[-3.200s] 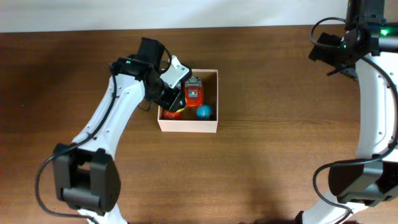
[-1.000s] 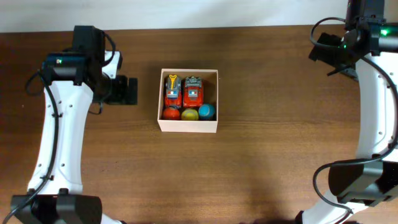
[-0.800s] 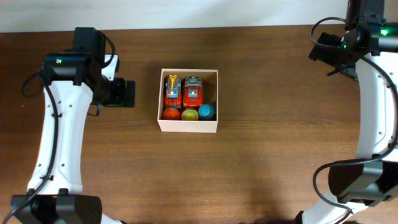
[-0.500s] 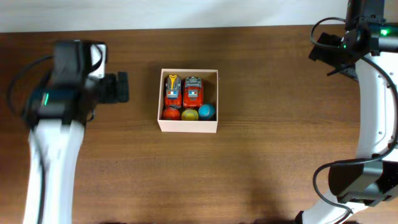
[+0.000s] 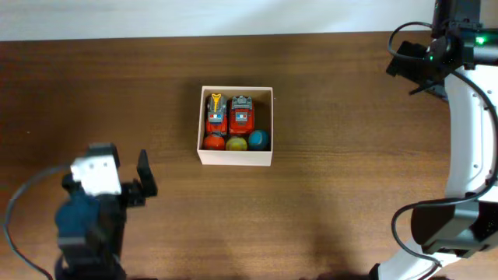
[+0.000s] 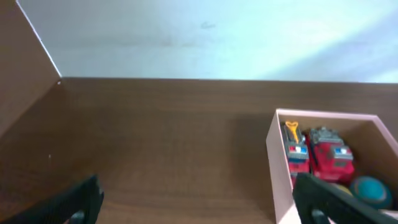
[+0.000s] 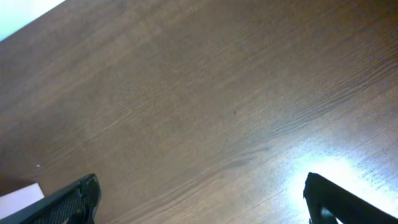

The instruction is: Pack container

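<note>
The container (image 5: 233, 159) stands in the middle of the table, cream walls around two red toy vehicles (image 5: 242, 114) and three balls: orange, yellow and blue (image 5: 257, 139). The left wrist view has it at the lower right, with its near wall (image 6: 278, 169) and the same toys (image 6: 328, 159) showing. My left gripper (image 6: 199, 208) is open and empty, well back from the box at the near left, with bare wood between its fingers. Over bare table at the far right, my right gripper (image 7: 208, 199) is also open and empty.
The left arm (image 5: 97, 177) rises over the near-left of the table. The right arm (image 5: 467, 93) runs along the right edge. A pale wall (image 6: 205, 37) backs the table's far edge. A small pale corner (image 7: 18, 194) shows at the lower left of the right wrist view.
The left arm has pulled away from beside the container toward the near-left of the table, its gripper still open. The right arm and the container have not moved.
</note>
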You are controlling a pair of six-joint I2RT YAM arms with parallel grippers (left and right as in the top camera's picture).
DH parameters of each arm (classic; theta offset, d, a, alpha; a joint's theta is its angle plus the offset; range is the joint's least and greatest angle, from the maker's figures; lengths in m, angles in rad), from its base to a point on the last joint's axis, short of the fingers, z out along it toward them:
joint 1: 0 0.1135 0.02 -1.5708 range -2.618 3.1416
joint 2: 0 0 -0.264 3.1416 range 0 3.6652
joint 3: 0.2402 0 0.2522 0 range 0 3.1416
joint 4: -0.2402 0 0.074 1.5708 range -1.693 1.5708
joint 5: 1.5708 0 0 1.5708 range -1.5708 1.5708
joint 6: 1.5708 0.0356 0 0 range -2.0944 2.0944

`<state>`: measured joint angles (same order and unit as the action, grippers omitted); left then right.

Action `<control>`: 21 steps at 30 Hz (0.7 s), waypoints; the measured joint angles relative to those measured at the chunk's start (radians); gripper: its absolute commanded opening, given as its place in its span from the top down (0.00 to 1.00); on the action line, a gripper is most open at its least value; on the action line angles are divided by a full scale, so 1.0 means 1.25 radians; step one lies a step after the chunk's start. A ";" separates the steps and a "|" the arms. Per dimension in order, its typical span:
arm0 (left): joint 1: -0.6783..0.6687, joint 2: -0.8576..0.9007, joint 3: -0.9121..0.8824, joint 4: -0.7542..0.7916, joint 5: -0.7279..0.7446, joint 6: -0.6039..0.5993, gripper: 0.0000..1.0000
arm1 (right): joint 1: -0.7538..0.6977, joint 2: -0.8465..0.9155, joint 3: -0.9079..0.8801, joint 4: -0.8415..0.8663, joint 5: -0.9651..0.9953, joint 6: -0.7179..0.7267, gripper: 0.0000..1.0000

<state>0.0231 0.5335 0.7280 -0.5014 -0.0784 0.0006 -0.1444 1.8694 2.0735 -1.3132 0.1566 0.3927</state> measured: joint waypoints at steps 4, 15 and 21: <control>0.000 -0.114 -0.106 0.076 0.009 0.002 0.01 | 0.000 0.000 0.000 0.000 0.000 0.001 0.01; 0.000 -0.291 -0.409 0.384 0.018 0.002 0.01 | 0.000 0.000 0.000 0.000 0.000 0.001 0.01; 0.000 -0.368 -0.540 0.485 0.018 0.002 0.01 | 0.000 0.000 0.000 0.000 0.000 0.000 0.01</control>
<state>0.0231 0.0731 0.0532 0.1047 -0.0559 0.0032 -0.1444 1.8694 2.0735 -1.3132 0.1570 0.3931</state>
